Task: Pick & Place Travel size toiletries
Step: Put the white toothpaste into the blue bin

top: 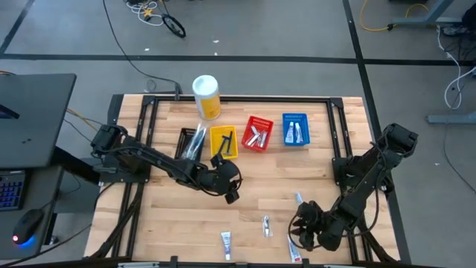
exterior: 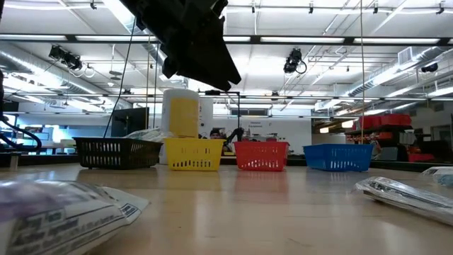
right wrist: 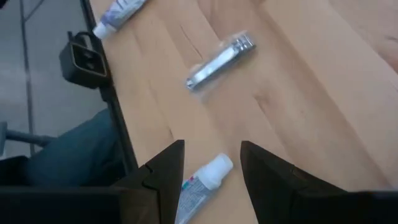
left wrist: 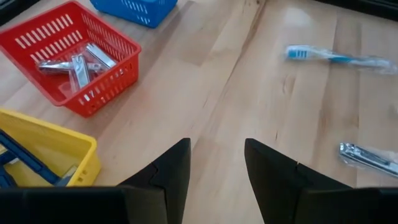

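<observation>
Both grippers empty, jaws apart, between picks.
My right gripper [right wrist: 211, 163] hangs over a tube [right wrist: 200, 185] at the table's near edge, lined up to grab; my left gripper [left wrist: 216, 163] waits by the yellow basket [left wrist: 43, 134].

A row of baskets, black [top: 190, 141], yellow [top: 224, 141], red [top: 257, 133] and blue [top: 295, 129], blocks the far side of the surface [top: 282, 186], with a yellow canister [top: 206, 97] behind. The middle lies bare wood (wide enough for passage). The left end effector [top: 231, 190] hangs over it, fingers apart. Near the front edge, scattered tubes [top: 226, 244] and a wrapped clipper [top: 266, 225] clutter the way beside the right end effector [top: 301, 234].
</observation>
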`<state>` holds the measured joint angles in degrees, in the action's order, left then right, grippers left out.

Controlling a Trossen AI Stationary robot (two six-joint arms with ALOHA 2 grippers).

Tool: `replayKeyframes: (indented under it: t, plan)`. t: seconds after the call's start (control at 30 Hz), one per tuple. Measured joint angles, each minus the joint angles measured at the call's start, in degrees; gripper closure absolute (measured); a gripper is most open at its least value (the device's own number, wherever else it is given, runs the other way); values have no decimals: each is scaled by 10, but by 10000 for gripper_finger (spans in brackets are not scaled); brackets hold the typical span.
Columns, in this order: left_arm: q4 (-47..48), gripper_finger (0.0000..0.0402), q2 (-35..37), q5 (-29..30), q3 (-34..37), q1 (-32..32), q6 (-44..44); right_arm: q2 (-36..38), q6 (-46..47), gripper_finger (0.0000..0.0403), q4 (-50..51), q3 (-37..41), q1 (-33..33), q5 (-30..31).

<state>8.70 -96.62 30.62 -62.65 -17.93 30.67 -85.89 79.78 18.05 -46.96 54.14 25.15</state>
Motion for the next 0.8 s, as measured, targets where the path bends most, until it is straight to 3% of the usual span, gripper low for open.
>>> replayKeyframes:
  t: [0.23, 0.4, 0.57, 0.7, 0.8]
  plan:
    - [-3, 239, 0, -2, 0, 0, 3, 0, -12, 236, 82, 0, -54, -123]
    - [-12, 239, 0, -2, 0, 1, 1, 0, -51, 236, 15, 0, -65, -205]
    - [-37, 239, 0, 2, 0, 11, -26, -12, 32, 235, -69, 0, -38, -195]
    - [-59, 239, 0, 2, 0, 21, -60, -68, 106, 235, -135, 0, -11, -182]
    - [-67, 240, 0, 2, 0, 32, -88, -107, 155, 235, -170, 0, -2, -208]
